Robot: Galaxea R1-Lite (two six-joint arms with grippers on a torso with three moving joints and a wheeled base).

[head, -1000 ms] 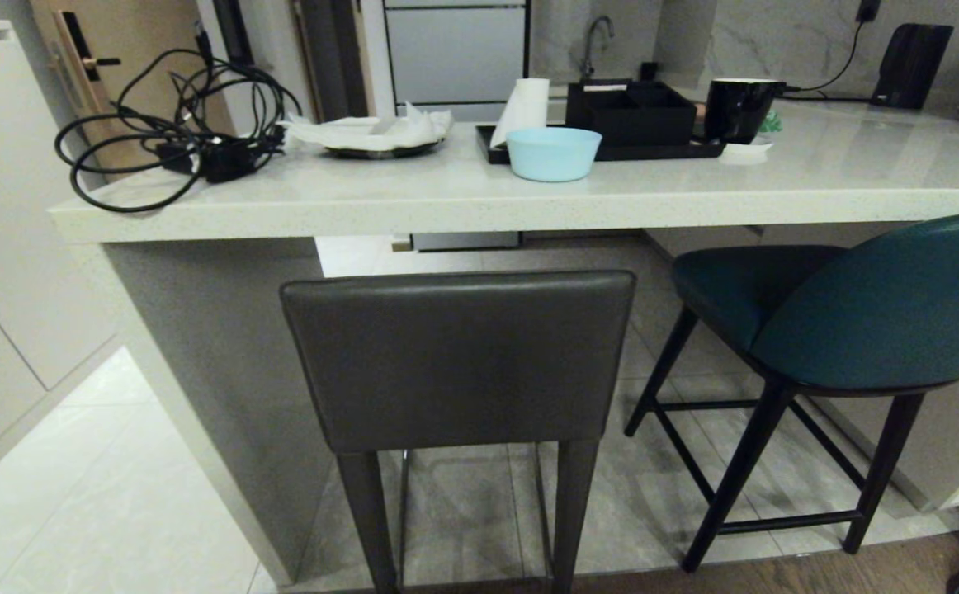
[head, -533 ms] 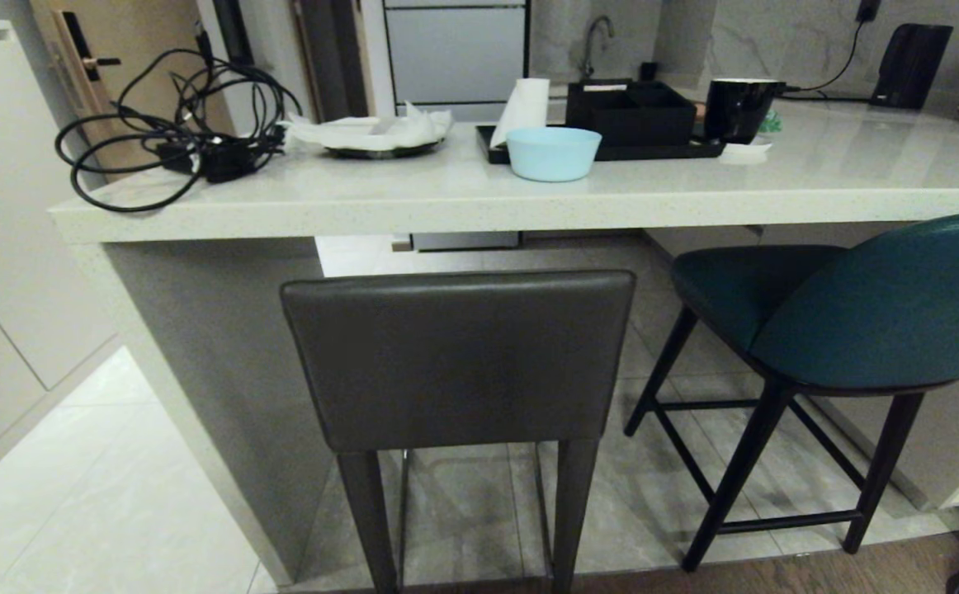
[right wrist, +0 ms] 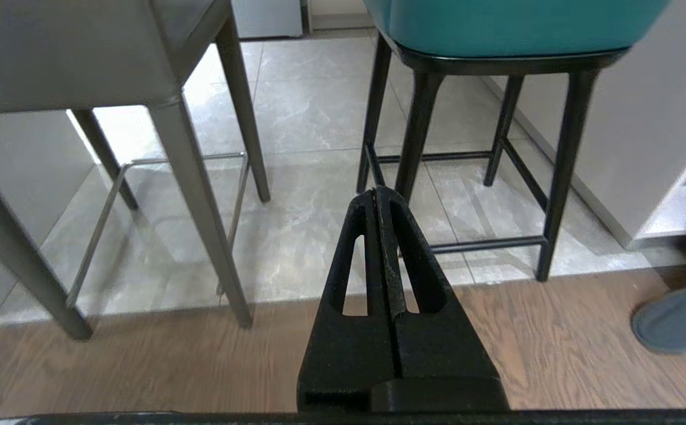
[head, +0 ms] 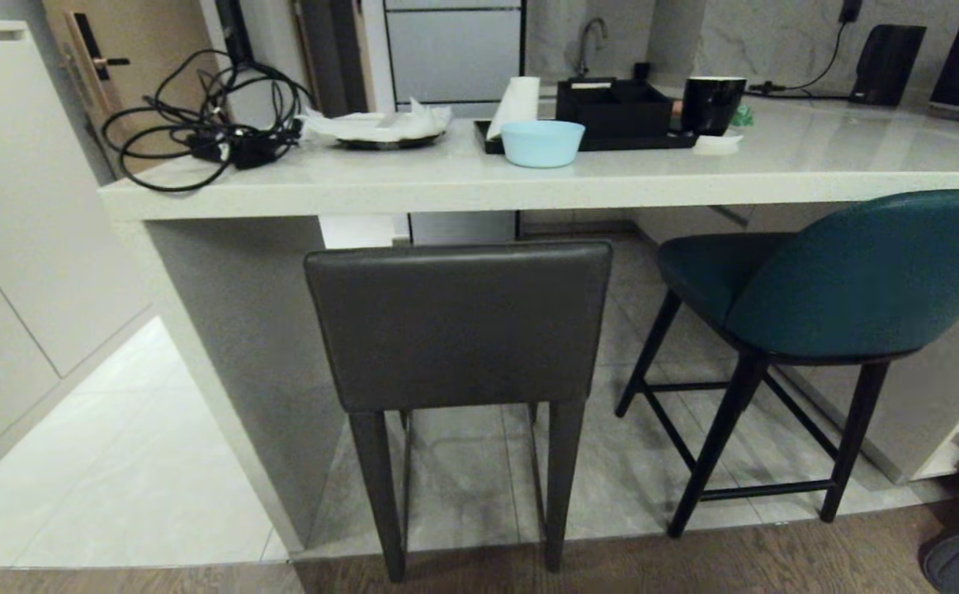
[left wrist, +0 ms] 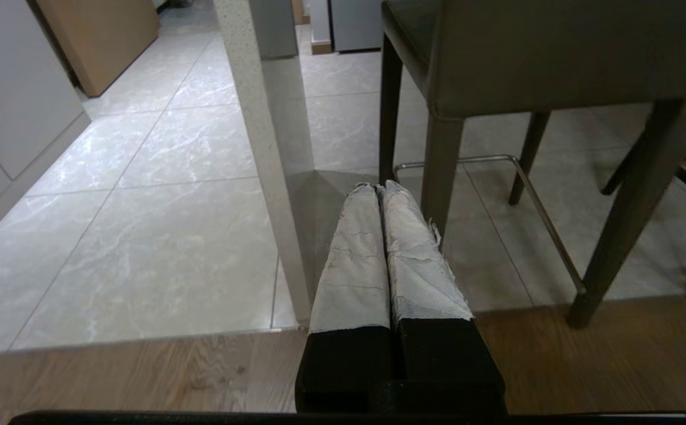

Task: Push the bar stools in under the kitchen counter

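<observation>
While both arms hung low and idle in front of the robot, the 2 bar stools stood out from the kitchen counter (head: 479, 186), backs toward the camera. The grey-brown stool (head: 459, 326) sat almost dead ahead, its flat backrest square-on and running left to right, its seat only partly under the slab near the counter's end panel. The teal stool (head: 843, 276) stood to the right, well apart from the grey one, turned at an angle with its curved back facing the robot's right side.

The left gripper (left wrist: 380, 188) had its padded fingers pressed together on nothing, pointing at the grey stool's near left leg (left wrist: 437, 171). The right gripper (right wrist: 376, 192) was likewise clenched and empty, aimed between the 2 stools, nearer the teal stool's black legs (right wrist: 417, 118). Neither touched a stool.

Judging by that layout, the grey backrest lay straight ahead of the robot, so a forward push looked the natural start, with the left arm slightly better lined up.
</observation>
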